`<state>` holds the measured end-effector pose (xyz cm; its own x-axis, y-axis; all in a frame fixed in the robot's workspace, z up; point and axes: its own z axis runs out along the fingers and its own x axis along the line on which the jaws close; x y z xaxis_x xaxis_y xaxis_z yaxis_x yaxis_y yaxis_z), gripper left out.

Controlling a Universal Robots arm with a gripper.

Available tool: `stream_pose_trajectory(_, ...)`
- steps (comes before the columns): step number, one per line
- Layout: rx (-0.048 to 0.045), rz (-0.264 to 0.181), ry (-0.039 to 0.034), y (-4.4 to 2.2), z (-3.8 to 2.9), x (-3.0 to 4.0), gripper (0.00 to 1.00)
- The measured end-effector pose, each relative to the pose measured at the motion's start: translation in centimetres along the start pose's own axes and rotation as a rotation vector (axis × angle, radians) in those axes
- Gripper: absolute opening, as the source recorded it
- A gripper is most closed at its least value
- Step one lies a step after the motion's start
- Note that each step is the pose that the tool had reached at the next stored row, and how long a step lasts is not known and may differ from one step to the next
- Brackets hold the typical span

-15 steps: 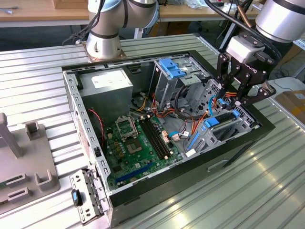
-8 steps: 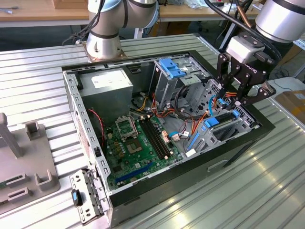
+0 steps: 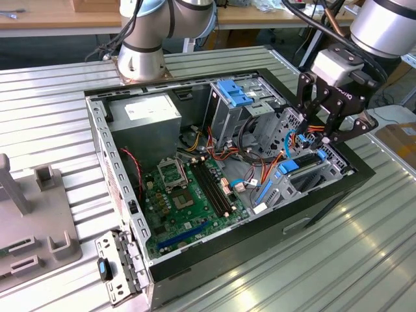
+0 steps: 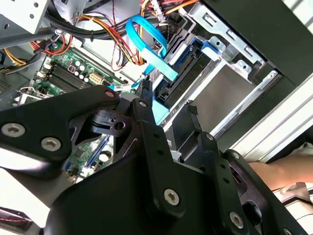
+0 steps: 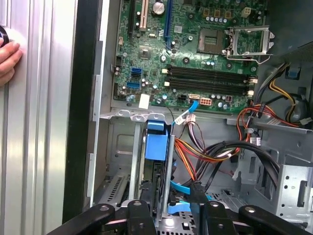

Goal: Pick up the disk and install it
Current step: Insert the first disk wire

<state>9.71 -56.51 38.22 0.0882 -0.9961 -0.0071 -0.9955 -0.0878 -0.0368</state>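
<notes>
- We see an open computer case (image 3: 325,211) lying on its side on a ribbed metal counter (image 3: 52,97), in the middle of the exterior view.
- The claw (image 3: 323,139) hangs over the case's drive bay, high on the exterior view's right.
- In the first wrist view the claw (image 5: 169,198) has its two black fingers (image 5: 139,215) spread apart, one to either side of the disk. We cannot tell whether either one touches it.
- The disk (image 5: 156,146) stands on edge in a slot of the bay's grey metal frame, with its blue plastic end turned toward the green circuit board (image 5: 195,54).
- In the second wrist view the claw (image 4: 166,98) also shows a gap between its tips, above the bay.
- A bundle of red, orange, yellow and black wires (image 5: 215,149) runs just beside the disk's slot, and a flat light-blue cable (image 4: 146,44) loops near the fingers.
- At the upper left inside the case sits a grey box (image 3: 148,116) with a white label, and a blue plastic latch (image 3: 233,93) tops the metal cage next to it.
- On the exterior view's left a grey stand (image 3: 39,214) rests on the counter, and a small metal bracket (image 3: 119,268) lies near the case's lower corner.
- A person's hand (image 5: 7,58) rests on the counter outside the case wall.
</notes>
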Motion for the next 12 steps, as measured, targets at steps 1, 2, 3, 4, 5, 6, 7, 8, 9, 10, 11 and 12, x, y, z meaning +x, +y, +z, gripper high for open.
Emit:
stream_pose_trajectory(1, -0.0001, -0.008, -0.0003, -0.26, 0.01, 0.02, 0.44)
stream_pose_trajectory(2, 0.0000, -0.010, -0.0004, -0.39, 0.01, 0.02, 0.44)
stream_pose_trajectory(3, -0.0001, -0.012, -0.0004, -0.53, 0.02, 0.03, 0.44)
stream_pose_trajectory(4, -0.0001, -0.015, -0.0006, -0.88, 0.03, 0.03, 0.44)
stream_pose_trajectory(5, -0.0001, -0.017, -0.0006, -1.06, 0.03, 0.02, 0.44)
stream_pose_trajectory(6, -0.0001, -0.018, -0.0006, -1.19, 0.04, 0.01, 0.44)
stream_pose_trajectory(7, -0.0002, -0.019, -0.0007, -1.35, 0.05, 0.00, 0.44)
stream_pose_trajectory(8, -0.0001, -0.021, -0.0007, -1.49, 0.06, -0.01, 0.44)
stream_pose_trajectory(9, -0.0002, -0.024, -0.0009, -1.78, 0.07, -0.05, 0.44)
stream_pose_trajectory(10, -0.0002, -0.025, -0.0010, -1.83, 0.08, -0.09, 0.44)
stream_pose_trajectory(11, -0.0002, -0.025, -0.0009, -1.89, 0.08, -0.17, 0.44)
stream_pose_trajectory(12, -0.0002, -0.026, -0.0011, -2.03, 0.10, -0.23, 0.44)
